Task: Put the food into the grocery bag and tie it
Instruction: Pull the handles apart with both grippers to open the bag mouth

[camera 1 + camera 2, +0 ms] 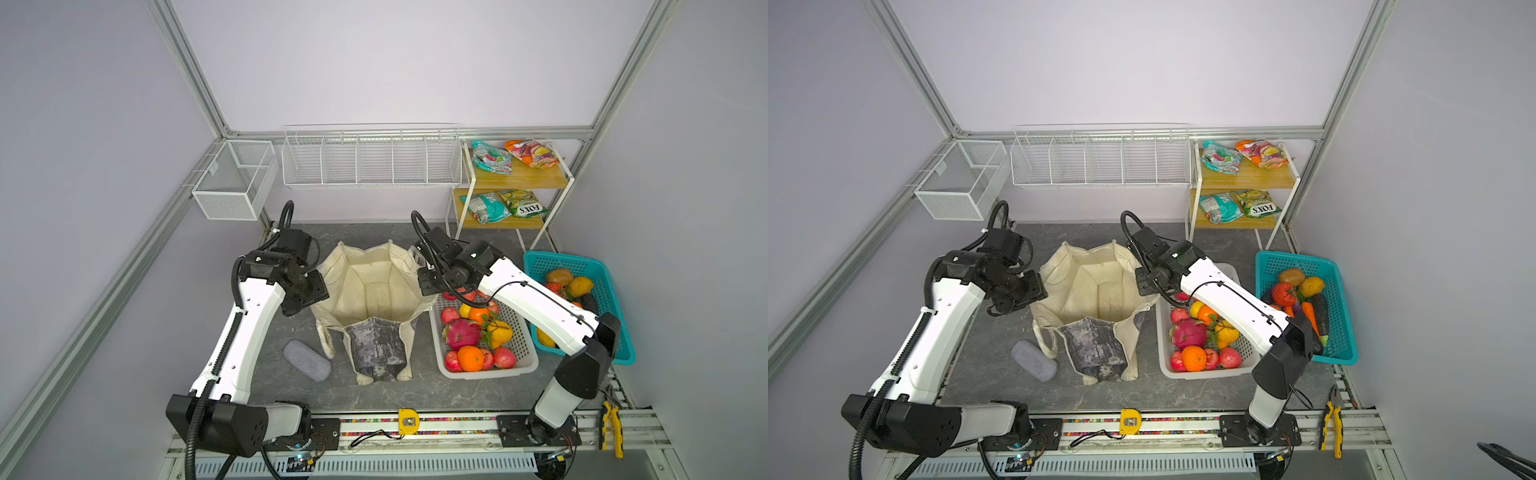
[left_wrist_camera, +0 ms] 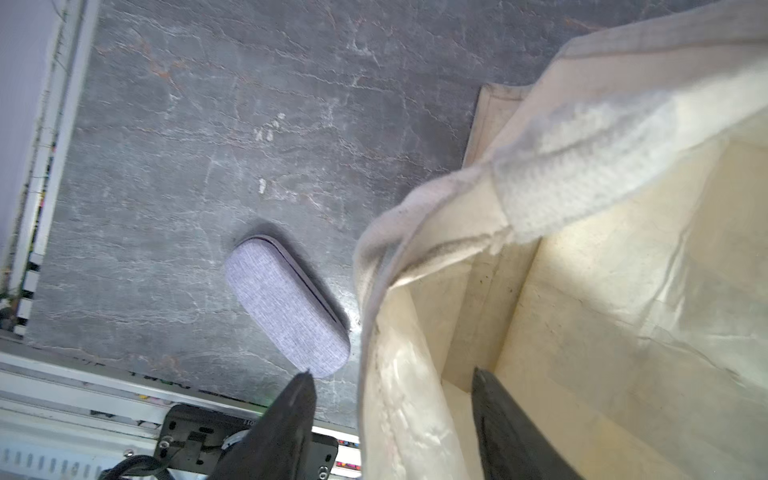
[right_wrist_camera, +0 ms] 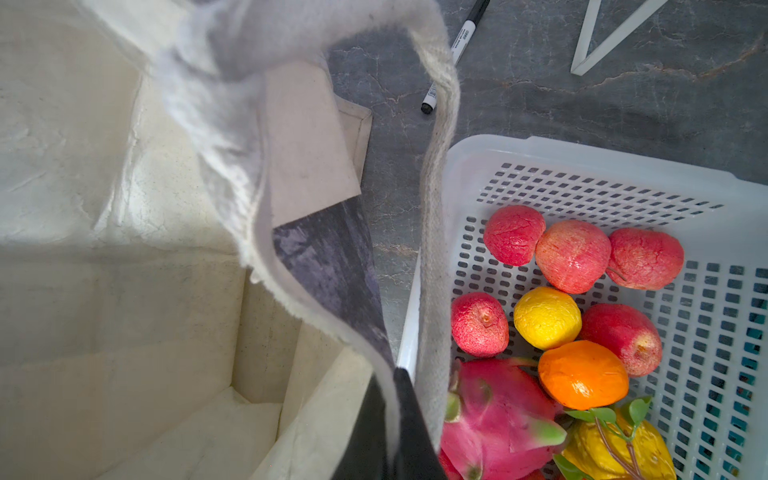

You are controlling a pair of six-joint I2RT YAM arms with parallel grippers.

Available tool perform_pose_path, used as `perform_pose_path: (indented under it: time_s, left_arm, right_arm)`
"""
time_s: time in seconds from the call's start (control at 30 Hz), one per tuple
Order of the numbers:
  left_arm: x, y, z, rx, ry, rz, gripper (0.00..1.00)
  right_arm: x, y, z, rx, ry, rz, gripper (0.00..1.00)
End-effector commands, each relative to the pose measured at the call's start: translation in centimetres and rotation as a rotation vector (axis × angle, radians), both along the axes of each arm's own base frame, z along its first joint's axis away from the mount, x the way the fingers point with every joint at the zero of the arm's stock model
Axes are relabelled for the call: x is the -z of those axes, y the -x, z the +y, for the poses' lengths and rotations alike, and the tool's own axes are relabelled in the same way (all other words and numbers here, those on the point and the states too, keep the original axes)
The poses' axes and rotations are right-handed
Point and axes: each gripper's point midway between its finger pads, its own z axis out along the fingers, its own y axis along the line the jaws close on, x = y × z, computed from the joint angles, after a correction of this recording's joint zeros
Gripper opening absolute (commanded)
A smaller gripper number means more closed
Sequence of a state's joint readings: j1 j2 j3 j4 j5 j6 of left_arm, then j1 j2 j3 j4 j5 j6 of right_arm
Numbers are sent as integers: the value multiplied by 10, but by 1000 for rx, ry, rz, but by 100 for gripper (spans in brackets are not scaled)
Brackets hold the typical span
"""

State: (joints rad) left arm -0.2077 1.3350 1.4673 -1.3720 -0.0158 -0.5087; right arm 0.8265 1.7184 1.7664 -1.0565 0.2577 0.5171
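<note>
The grocery bag (image 1: 376,291) stood open and empty in the middle of the surface (image 1: 415,395); we judged its canvas light, soft and floppy, best taken at the hemmed rim. The right gripper (image 3: 390,415) was clenched on its right rim; the left gripper (image 2: 392,374) straddled the left rim, released. The fruit (image 1: 469,357), right of it in the white basket (image 1: 490,374), looked firm and rollable.

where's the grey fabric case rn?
In both top views the grey fabric case lies flat on the tabletop, left of centre, right beside the near-left handle loop of the grocery bag.
</note>
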Motion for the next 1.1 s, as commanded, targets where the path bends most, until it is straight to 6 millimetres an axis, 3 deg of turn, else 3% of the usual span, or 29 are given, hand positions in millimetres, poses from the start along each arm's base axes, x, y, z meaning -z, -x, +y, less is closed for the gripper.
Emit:
perform_pose_path:
  time_s: [0.0, 0.13, 0.17, 0.27, 0.3, 0.47, 0.53, 0.7, 1.07]
  left_arm:
    - [3, 0, 9, 33, -71, 25, 63]
    - [10, -9, -5, 49, -3, 20, 57]
    - [12, -10, -6, 52, 5, 26, 49]
    - [5, -10, -8, 56, 12, 38, 6]
    - [0, -8, -8, 58, 10, 42, 0]
    - [-42, -4, 17, 12, -110, -21, 0]
    - [-48, -1, 28, -7, -168, -15, 0]
    - [-36, 1, 29, -13, -179, 20, 0]
    - [-5, -1, -1, 50, -20, 50, 0]
  right_arm:
    - [-7, 6, -3, 11, -20, -8, 7]
    - [-7, 8, -3, 9, -24, -1, 7]
    - [-8, 8, -3, 9, -25, -2, 7]
    - [-16, 9, -5, 8, -27, -10, 7]
    - [-19, 9, -6, 9, -26, -14, 7]
    - [-38, 10, -19, 14, 29, -31, 7]
    - [-42, 10, -25, 20, 64, -36, 7]
    - [-39, 10, -27, 24, 77, -35, 7]
    - [-5, 10, 9, -10, 0, 45, 7]
